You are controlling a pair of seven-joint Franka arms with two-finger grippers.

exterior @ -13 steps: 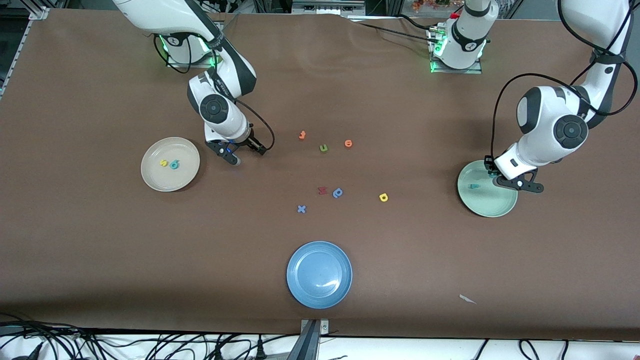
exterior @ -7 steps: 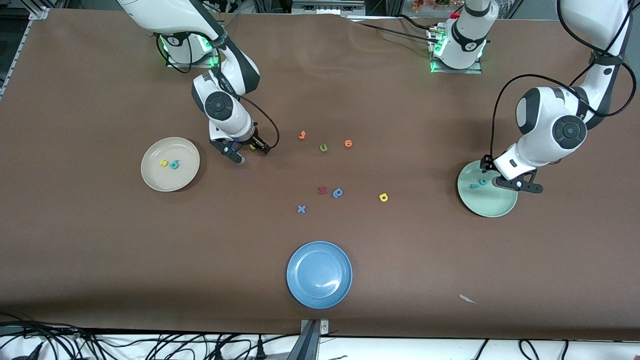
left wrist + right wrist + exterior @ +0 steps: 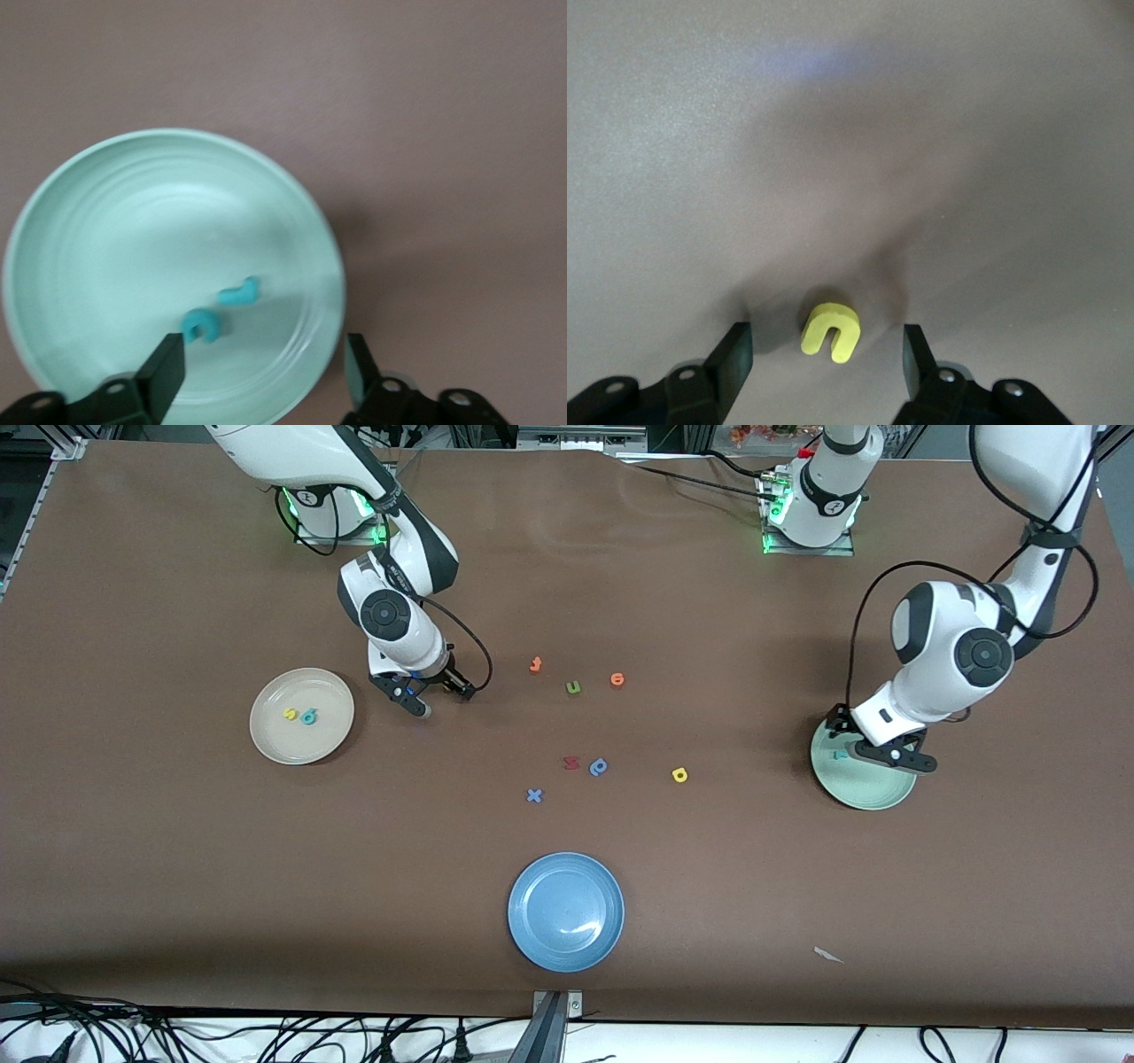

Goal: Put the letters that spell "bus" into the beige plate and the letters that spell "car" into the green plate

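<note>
The green plate (image 3: 106,230) holds a teal r (image 3: 240,290) and a teal c (image 3: 202,324). My left gripper (image 3: 261,376) hangs open just over that plate (image 3: 873,793), holding nothing; its body hides the c in the front view, where the r (image 3: 838,755) shows. The beige plate (image 3: 275,737) holds a yellow s (image 3: 289,713) and a teal b (image 3: 308,716). Beside it, my right gripper (image 3: 443,701) is low over the table and open, and a yellow u (image 3: 831,332) lies untouched between its fingers. A yellow a (image 3: 679,775) lies on the table toward the green plate.
Mid-table lie two orange letters (image 3: 535,664) (image 3: 617,679), an olive u (image 3: 573,687), a red letter (image 3: 571,763), a blue letter (image 3: 599,767) and a blue x (image 3: 533,795). A blue plate (image 3: 532,886) sits near the front edge, a paper scrap (image 3: 828,955) beside it.
My left gripper opened over the green plate, the teal c dropped into it, and the hand shifted slightly toward mid-table. My right gripper stayed beside the beige plate, straddling the yellow u.
</note>
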